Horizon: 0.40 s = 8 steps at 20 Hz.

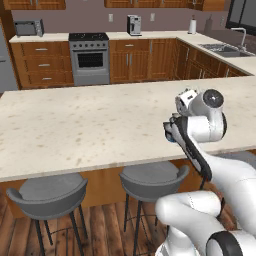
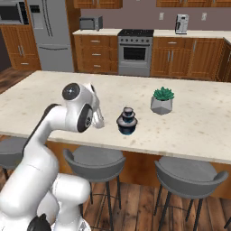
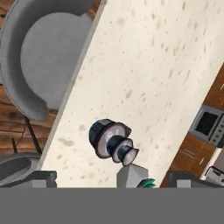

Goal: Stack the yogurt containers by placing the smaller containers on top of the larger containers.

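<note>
- Yogurt containers (image 2: 127, 121) stand stacked in one tower near the counter's (image 2: 203, 122) near edge: widest cup at the base, mid-sized cup on it, tiniest cup on top.
- Potted plant (image 2: 162, 100) sits right of the tower, apart from it.
- Gripper (image 2: 98, 118), jaws wide apart and holding nothing, hangs left of the tower, clear of it.
- Grey stools (image 2: 95, 161) stand below the counter edge.
</note>
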Motion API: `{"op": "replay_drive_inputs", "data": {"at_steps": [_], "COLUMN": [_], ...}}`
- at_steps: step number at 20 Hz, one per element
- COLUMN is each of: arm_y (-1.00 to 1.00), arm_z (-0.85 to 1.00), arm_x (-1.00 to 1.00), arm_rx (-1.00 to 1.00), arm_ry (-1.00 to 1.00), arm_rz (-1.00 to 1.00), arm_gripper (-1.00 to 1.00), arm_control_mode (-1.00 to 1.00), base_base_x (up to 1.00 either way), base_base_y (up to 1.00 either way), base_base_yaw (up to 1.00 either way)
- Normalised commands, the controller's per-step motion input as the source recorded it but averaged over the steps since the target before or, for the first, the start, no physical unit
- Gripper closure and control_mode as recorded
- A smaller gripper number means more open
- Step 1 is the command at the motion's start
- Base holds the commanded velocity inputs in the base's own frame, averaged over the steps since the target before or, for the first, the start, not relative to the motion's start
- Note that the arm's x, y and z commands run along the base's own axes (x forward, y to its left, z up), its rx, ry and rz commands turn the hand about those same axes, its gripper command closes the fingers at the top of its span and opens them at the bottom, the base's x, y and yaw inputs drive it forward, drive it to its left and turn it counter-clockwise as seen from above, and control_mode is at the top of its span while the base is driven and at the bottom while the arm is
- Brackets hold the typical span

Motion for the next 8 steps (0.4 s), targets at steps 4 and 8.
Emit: {"op": "replay_drive_inputs", "data": {"at_steps": [4, 8], "arm_y": [0.00, 0.00], "arm_z": [0.66, 0.69], "arm_x": [-1.00, -1.00], "arm_rx": [0.00, 0.00], "arm_ry": [-0.08, -0.03], "arm_rz": [0.19, 0.17], "arm_gripper": [-1.00, -1.00], "arm_control_mode": [-1.00, -1.00], "base_base_x": [0.00, 0.00], "base_base_y": [0.00, 0.00], "base_base_yaw": [0.00, 0.00]}}
